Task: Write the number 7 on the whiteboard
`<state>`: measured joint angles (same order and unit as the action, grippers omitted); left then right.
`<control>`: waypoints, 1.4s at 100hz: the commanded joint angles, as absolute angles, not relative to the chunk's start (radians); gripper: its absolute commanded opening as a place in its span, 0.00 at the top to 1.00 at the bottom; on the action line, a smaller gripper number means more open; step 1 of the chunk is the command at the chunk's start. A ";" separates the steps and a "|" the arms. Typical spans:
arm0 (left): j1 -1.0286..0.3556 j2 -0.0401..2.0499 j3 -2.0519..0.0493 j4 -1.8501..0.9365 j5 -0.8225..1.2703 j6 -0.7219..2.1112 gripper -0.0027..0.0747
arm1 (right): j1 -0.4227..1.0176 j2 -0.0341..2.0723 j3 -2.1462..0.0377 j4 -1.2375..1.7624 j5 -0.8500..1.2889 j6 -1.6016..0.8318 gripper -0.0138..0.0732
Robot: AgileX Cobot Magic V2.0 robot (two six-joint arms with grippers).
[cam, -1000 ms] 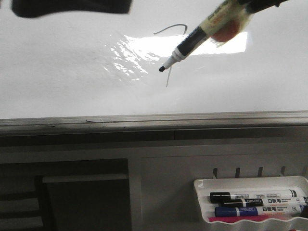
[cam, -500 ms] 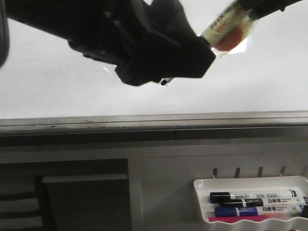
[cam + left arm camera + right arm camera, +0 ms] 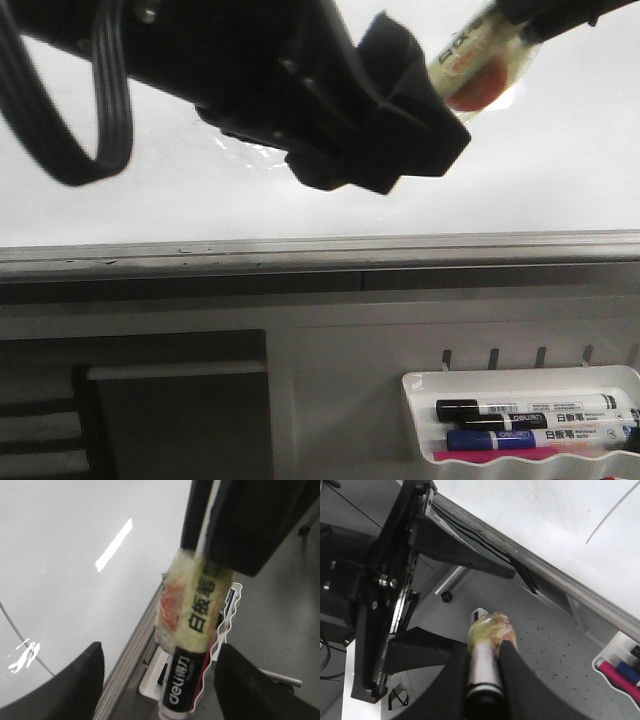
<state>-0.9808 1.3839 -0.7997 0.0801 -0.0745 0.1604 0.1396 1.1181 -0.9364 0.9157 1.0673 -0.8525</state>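
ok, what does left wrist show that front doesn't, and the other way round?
Left wrist only: a thin dark stroke of the number 7 on the board, and the open left claw.
Front only: the left arm covering the area where the writing is, so no stroke shows; spare markers lying side by side in the tray.
Both: the whiteboard, its grey edge strip, and the marker held in the right claw.
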 commanded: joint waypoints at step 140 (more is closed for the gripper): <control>-0.750 1.205 -0.656 -0.673 -0.382 0.150 0.99 | -0.012 0.900 -0.898 0.927 1.039 -0.854 0.27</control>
<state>-0.7529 1.1853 -0.6190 -0.6650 -0.2720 0.1589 -0.0030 0.9126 -0.8759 0.8655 1.0775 -0.8508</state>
